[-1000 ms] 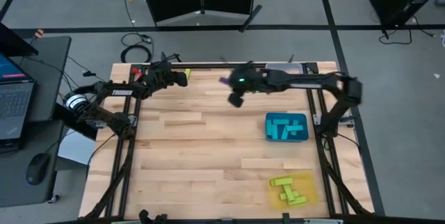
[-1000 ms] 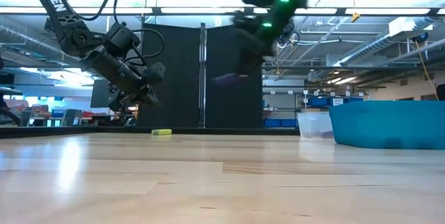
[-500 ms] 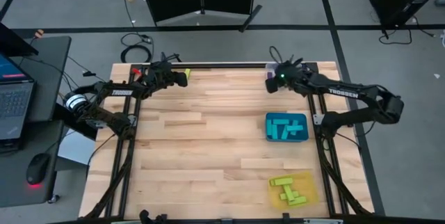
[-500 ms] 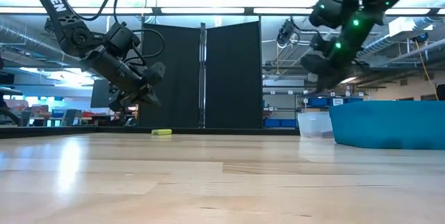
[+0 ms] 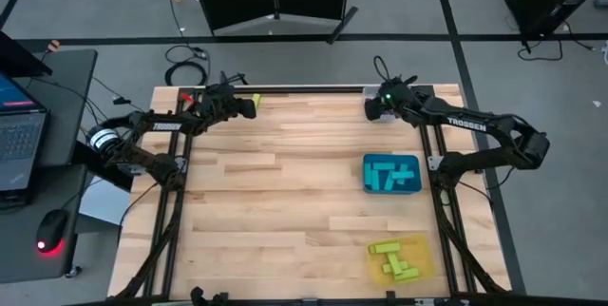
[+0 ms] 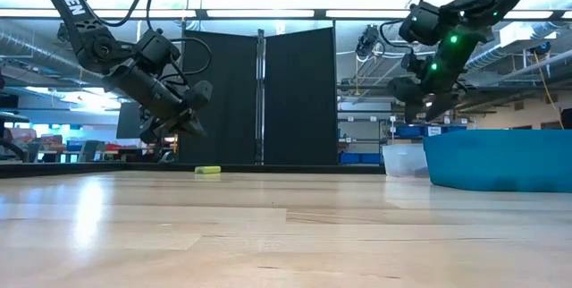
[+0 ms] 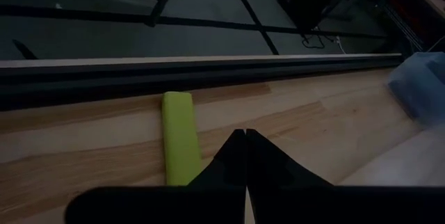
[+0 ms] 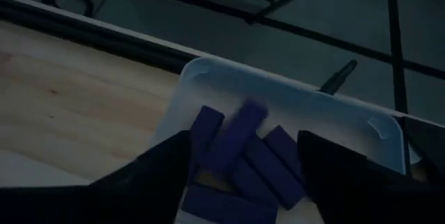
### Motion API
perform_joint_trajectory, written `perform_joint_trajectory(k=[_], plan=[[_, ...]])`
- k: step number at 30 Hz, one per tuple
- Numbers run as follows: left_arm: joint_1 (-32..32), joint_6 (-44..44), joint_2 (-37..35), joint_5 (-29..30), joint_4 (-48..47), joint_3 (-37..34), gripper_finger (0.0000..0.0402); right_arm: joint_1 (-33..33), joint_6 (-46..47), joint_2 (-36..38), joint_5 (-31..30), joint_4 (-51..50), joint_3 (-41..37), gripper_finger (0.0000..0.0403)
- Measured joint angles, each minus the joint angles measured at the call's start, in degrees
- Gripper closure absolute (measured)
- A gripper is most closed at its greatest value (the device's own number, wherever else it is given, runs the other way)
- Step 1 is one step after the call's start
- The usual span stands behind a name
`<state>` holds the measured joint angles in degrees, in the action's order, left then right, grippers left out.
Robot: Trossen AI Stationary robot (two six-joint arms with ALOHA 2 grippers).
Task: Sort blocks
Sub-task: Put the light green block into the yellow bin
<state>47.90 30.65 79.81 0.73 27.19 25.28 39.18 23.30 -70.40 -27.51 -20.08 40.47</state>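
Right gripper (image 8: 243, 175) is hovering with fingers apart over the clear tray (image 8: 334, 123), purple blocks (image 8: 240, 151) piling directly beneath; left gripper (image 7: 245, 140), pinched together, is hanging just beside the yellow-green block (image 7: 180, 137); looking light, rigid, slick; pinching its long sides midway seems best.

Right gripper (image 5: 372, 109) swung from desk's far middle to far right corner, now above clear tray (image 8: 292, 106), purple block (image 8: 236, 135) it carried a second ago no longer between its fingers (image 8: 160, 168), now spread apart, block blurred over the tray's purple pile
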Motion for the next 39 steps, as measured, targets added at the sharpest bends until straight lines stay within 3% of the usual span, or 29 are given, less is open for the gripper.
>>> perform_joint_trajectory(k=[4,10,18,25,31,39], plan=[[0.0,0.2,0.0,0.0,-0.2,0.0,0.0396,0.1,-1.1,1.1,0.4,-0.1,0.0,0.0101],[-0.7,-0.2,0.0,-1.1,-5.5,2.3,0.0384,-1.6,-4.2,5.3,2.2,4.8,0.0,0.0107],[-3.2,-7.0,3.0,0.6,-27.8,16.8,0.0291,-4.3,-5.5,11.2,7.0,12.2,0.0,0.0132],[-3.4,-12.9,12.5,7.0,-44.9,30.5,0.0207,-8.2,-5.5,12.8,8.3,12.4,0.0,0.0146],[-3.4,-14.1,20.7,7.1,-47.1,35.1,0.0166,-14.4,-8.8,13.3,8.3,16.2,0.0,0.0151],[-3.4,-13.5,24.2,11.8,-46.4,35.2,0.0152,-22.1,-11.9,13.4,7.8,22.1,0.0,0.0147]])
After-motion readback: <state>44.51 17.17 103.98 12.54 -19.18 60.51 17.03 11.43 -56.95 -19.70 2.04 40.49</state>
